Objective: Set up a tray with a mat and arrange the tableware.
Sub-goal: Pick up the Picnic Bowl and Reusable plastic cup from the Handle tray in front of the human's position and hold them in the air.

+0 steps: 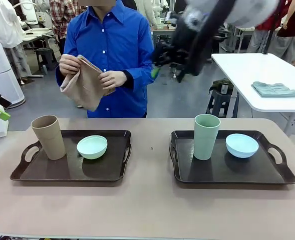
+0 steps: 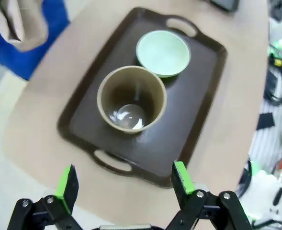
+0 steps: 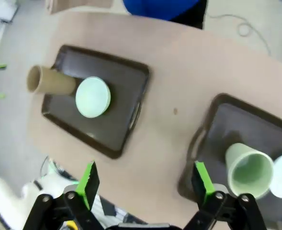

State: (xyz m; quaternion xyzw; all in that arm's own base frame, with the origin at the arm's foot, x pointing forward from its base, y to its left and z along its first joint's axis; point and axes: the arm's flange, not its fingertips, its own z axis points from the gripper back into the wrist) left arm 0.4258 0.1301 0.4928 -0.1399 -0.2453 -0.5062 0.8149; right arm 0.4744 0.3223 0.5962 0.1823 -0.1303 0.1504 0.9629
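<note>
Broadly, a smooth beige table [image 1: 147,210] with rounded corners is seen in a workshop room with a grey floor. A white table [image 1: 257,70] carrying a folded grey-green cloth [image 1: 274,89] is placed behind it on the right. Two dark brown rectangular trays with raised rims and cut-out handles are laid on the beige table, well apart. On the left tray [image 1: 107,172] a tall tapered matte tan cup [image 1: 48,136] is stood upright, with a small round mint green bowl [image 1: 92,146] just beside it. On the right tray [image 1: 227,172] a sage green cup [image 1: 206,136] of the same shape is stood upright beside a pale blue bowl [image 1: 242,145]. At the far side, a soft tan mat [image 1: 84,85], folded and limp, is held in both hands by a person [image 1: 117,45] in a blue shirt. The left gripper [image 2: 124,179] is held out to the left of the left tray with its green-padded fingers spread and nothing between them. The right gripper [image 3: 143,179] is held high over the table, likewise spread and empty.
</note>
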